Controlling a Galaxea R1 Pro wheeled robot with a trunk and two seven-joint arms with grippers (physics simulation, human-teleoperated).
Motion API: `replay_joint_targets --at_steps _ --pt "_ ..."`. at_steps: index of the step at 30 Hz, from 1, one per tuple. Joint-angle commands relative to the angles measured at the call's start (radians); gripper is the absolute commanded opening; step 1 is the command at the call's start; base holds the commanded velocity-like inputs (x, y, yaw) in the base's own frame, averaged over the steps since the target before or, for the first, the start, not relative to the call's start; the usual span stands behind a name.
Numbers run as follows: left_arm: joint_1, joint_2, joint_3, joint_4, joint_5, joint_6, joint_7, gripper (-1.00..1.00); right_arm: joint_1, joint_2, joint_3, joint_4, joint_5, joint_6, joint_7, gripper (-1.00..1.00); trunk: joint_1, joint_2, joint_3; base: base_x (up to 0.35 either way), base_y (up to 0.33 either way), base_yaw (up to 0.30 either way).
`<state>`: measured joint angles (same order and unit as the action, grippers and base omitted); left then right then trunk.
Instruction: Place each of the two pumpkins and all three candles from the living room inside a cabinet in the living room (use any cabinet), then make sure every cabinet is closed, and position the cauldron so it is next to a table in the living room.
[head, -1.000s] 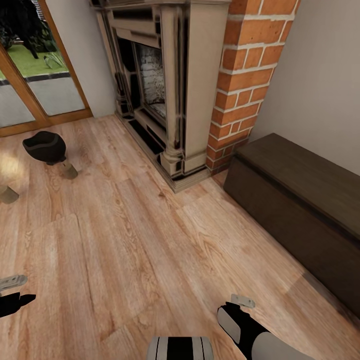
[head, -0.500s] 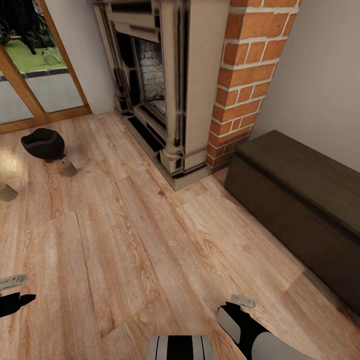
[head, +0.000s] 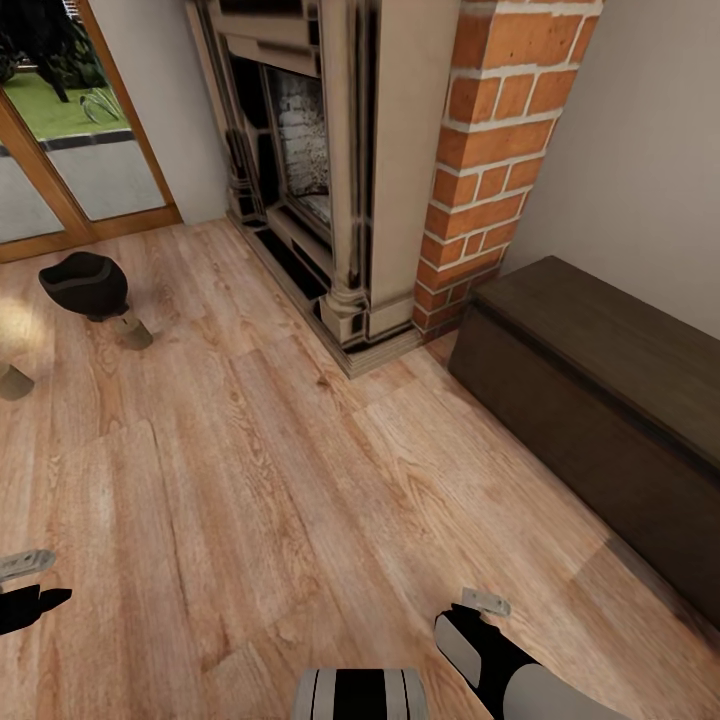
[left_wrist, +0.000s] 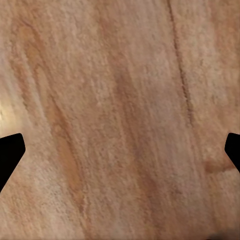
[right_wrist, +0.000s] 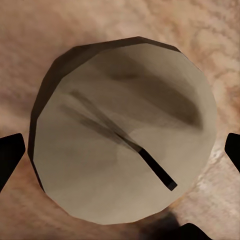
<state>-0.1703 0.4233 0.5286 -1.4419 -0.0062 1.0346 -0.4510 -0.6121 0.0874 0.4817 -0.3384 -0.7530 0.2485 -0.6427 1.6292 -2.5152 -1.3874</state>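
In the right wrist view an off-white candle (right_wrist: 125, 100) with a dark wick sits between the fingertips of my right gripper (right_wrist: 120, 150), which is open above the wood floor. In the head view that gripper (head: 472, 616) hangs low near the bottom edge. My left gripper (head: 28, 582) is open and holds nothing, with bare floor under it (left_wrist: 120, 152). The black cauldron (head: 85, 283) stands on the floor far to the left. A second candle (head: 133, 333) stands beside it and a third candle (head: 12, 382) at the left edge. The dark brown cabinet (head: 610, 370) runs along the right wall, shut.
A stone fireplace (head: 330, 180) with a brick chimney column (head: 490, 150) stands ahead against the wall. Glass doors with wooden frames (head: 70, 170) are at the far left. Wood floor (head: 300, 480) stretches between me, the cauldron and the cabinet.
The whole head view has shifted slightly, so the camera has moved. Both grippers keep their places in the picture.
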Motion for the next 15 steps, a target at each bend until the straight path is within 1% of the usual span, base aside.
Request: replay_joint_targets --at_steps 1,6,9,15 --pt "0.000 0.000 0.000 0.000 0.000 0.000 0.000 1.00 0.000 0.000 0.000 0.000 0.000 0.000 0.000 1.00 0.000 0.000 0.000 0.000 0.000 0.000" --pt "0.000 0.000 0.000 0.000 0.000 0.000 0.000 1.00 0.000 0.000 0.000 0.000 0.000 0.000 0.000 1.00 0.000 0.000 0.000 0.000 0.000 0.000" --pt "0.000 0.000 0.000 0.000 0.000 -0.001 0.001 1.00 0.000 0.000 0.000 0.000 0.001 0.000 0.000 1.00 0.001 -0.001 -0.012 0.000 0.000 0.000" --pt "0.000 0.000 0.000 0.000 0.000 -0.001 0.000 1.00 0.000 0.000 0.000 0.000 0.000 0.000 0.000 1.00 0.001 -0.001 -0.012 0.000 0.000 0.000"
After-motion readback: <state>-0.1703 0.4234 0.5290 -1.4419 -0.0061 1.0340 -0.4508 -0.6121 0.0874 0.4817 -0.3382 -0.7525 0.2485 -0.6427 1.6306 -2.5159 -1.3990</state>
